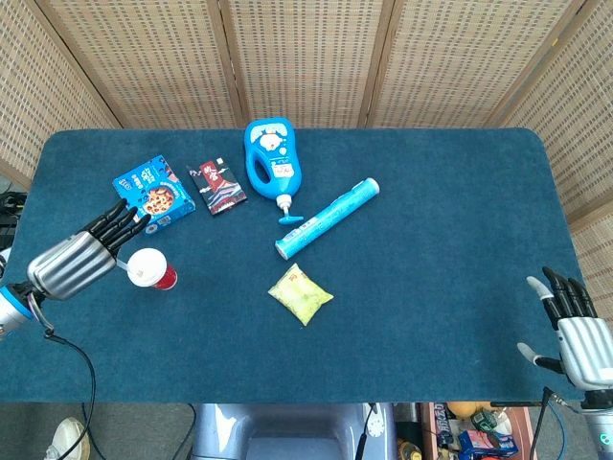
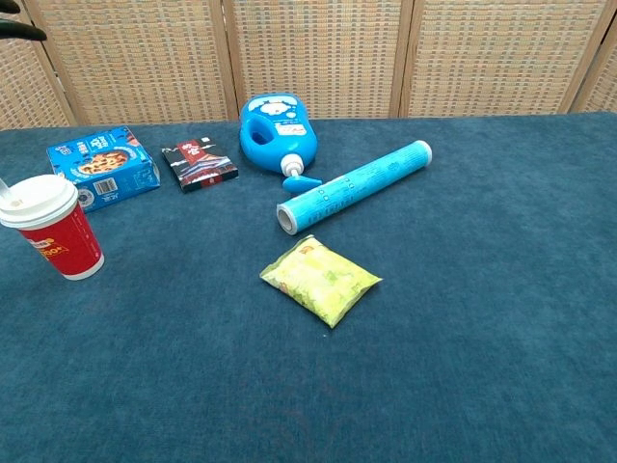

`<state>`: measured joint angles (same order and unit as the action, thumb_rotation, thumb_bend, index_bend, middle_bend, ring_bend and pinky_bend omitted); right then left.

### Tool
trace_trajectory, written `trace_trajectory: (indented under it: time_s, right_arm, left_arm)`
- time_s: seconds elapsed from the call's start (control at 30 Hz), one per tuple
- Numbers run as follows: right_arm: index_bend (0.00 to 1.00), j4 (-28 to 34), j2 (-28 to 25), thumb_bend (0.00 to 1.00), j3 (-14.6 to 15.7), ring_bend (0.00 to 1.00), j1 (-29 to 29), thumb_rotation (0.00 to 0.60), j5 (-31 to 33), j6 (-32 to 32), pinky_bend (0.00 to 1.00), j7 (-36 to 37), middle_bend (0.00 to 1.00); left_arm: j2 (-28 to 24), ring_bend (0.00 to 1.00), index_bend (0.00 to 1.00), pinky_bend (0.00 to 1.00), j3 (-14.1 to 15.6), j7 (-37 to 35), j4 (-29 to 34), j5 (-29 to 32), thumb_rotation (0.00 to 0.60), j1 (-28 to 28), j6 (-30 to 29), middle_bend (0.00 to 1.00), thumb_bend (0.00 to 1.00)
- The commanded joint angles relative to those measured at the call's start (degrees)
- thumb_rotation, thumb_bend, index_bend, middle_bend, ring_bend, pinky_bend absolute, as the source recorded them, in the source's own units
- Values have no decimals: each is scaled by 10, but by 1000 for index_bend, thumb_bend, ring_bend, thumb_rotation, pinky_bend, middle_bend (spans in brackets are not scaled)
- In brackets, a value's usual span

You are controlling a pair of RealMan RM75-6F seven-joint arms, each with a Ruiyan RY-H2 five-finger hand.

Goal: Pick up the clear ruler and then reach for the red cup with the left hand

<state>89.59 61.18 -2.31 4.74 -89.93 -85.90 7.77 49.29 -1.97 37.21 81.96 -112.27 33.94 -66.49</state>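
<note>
On the blue-carpeted table (image 1: 431, 287), the left hand (image 1: 81, 254), fingers spread and holding nothing visible, sits at nine o'clock of the red cup (image 1: 151, 269), positioned to reach; the right hand (image 1: 575, 331) idles, fingers apart.

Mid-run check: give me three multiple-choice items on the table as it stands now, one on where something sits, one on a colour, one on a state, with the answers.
1. Where does the red cup stand?
A. at the table's right edge
B. near the left hand, in front of the blue cookie box
C. on top of the yellow packet

2. What colour is the long tube?
A. light blue
B. red
C. yellow

3. How is the right hand?
A. holding the cup
B. pressing on the tube
C. holding nothing, at the table's near right corner

Answers:
1 B, the head view shows the cup just beside the left hand's fingers.
2 A, both views show the tube light blue.
3 C, its fingers are apart with nothing in them.
</note>
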Motion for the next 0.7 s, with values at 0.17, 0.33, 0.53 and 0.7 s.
trace_trajectory:
  time_s: [0.17,0.33,0.53,0.7]
  right_arm:
    - [0,0,-2,0,0,0,0,600,-2,-2,0,4,0]
    - [0,1,-3,0,0,0,0,600,-1,-1,0,5,0]
    - [0,-1,-3,0,0,0,0,600,0,0,0,7,0]
    - [0,-1,-5,0,-1,0,0,600,0,0,0,10,0]
  left_arm:
    - [18,0,642,0,3,29,7,1,600,5,21,0,380]
    - [39,0,642,0,5,40,-2,4,600,8,34,0,380]
    - [62,0,642,0,5,51,-13,11,600,14,48,0,380]
    - [78,0,642,0,7,58,-15,14,600,19,59,0,379]
